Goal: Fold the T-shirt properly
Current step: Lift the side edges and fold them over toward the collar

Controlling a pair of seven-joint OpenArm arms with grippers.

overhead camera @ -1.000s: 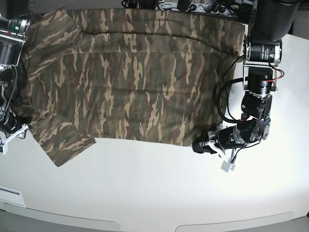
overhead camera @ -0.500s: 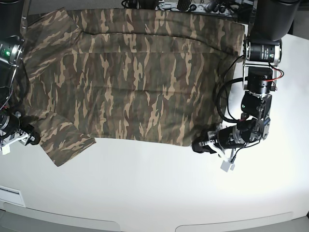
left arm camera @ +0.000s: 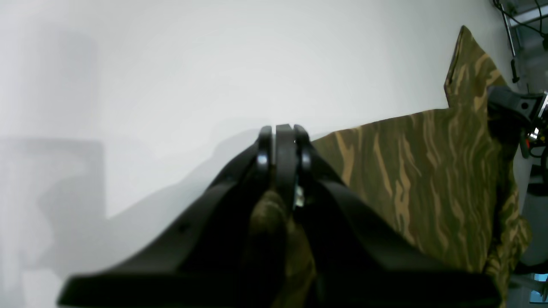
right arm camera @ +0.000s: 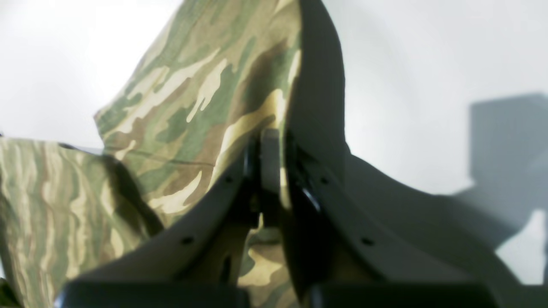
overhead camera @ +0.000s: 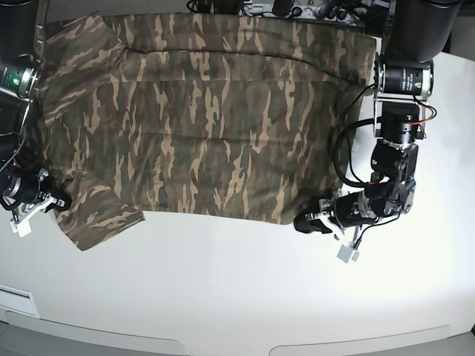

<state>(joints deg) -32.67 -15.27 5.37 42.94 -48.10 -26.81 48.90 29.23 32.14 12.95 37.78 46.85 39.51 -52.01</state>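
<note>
Spread flat across a white table (overhead camera: 245,289): the camouflage T-shirt (overhead camera: 215,126), far side of the body already folded over, hem edge toward the table's right side in the base view, one short sleeve (overhead camera: 93,215) lying at the near left corner. No containers anywhere in sight, only cloth and tabletop.

Changed over the last second: right gripper (overhead camera: 50,202) moved in from the table's left margin onto the edge of that sleeve, and the sleeve now sits slightly pulled and narrowed toward it. Left gripper (overhead camera: 308,222) barely shifted at the near hem corner.

Seen from the right wrist view, right gripper (right arm camera: 270,171) clamped tight with camouflage cloth pinched between the fingers. Seen from the left wrist view, left gripper (left arm camera: 282,147) closed as well, apparently on a bunch of hem fabric, though blur and shadow leave that grip less certain.

Likely meaning: both near corners now secured, ready for lifting the near edge over as the next fold.
</note>
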